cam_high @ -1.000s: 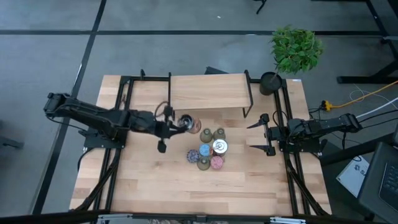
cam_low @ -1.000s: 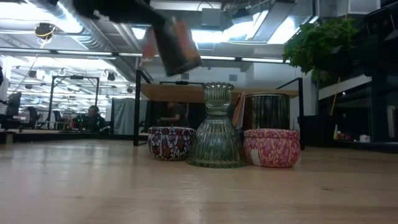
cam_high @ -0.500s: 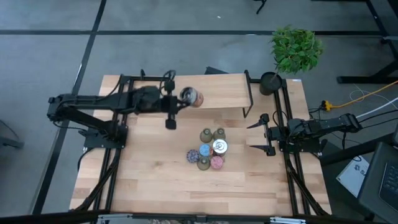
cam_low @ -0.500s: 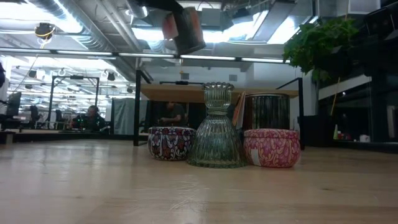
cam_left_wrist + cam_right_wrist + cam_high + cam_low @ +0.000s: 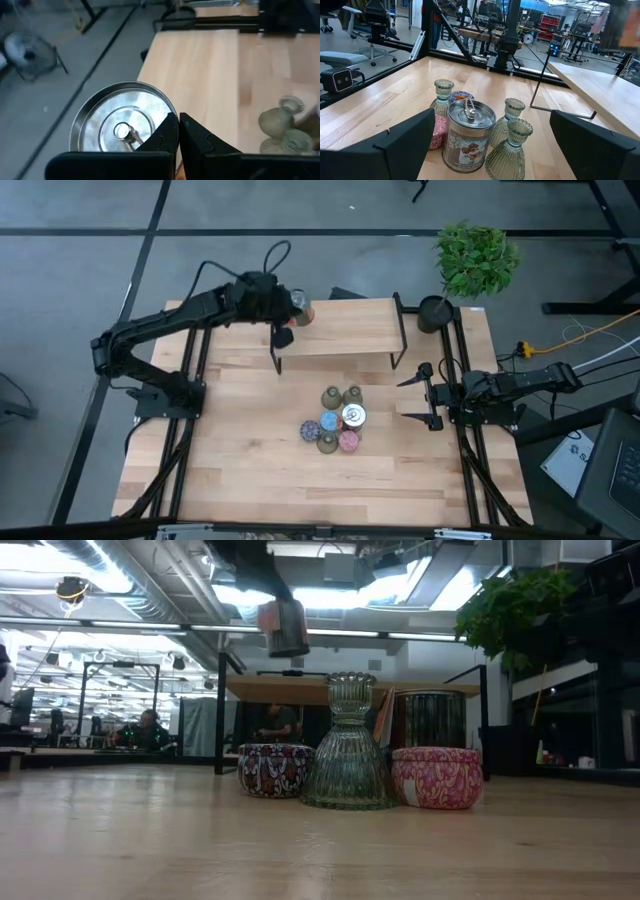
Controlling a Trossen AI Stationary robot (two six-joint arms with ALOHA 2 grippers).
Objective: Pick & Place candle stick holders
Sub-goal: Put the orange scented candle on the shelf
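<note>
While the left claw [image 5: 284,308] stayed out of it... no: as the left claw hung over the raised wooden shelf [image 5: 340,328], near the shelf's left end, its fingers were pinched fully together on the rim of a silvery can holder [image 5: 122,130], w/ the can hanging to one side of the fingertips rather than centred between them. Low view showed the can well above the shelf top, slightly tilted.

Risk, as I judge it: a rim pinch that thin could let the can swing or slip if the arm stops sharply; released from that height it would likely bounce or roll off the shelf's left edge. It prob. needs lowering till the base touches before letting go.

Right claw [image 5: 428,395] waited w/ jaws spread wide, empty, above the table to the right of the shelf's right-hand legs, facing the cluster.

Rest of the holders sat bunched on the table just in front of the shelf: second silvery can [image 5: 468,135], green vases [image 5: 510,147], pink tin [image 5: 437,777] and blue tin [image 5: 274,769], mostly touching.
</note>
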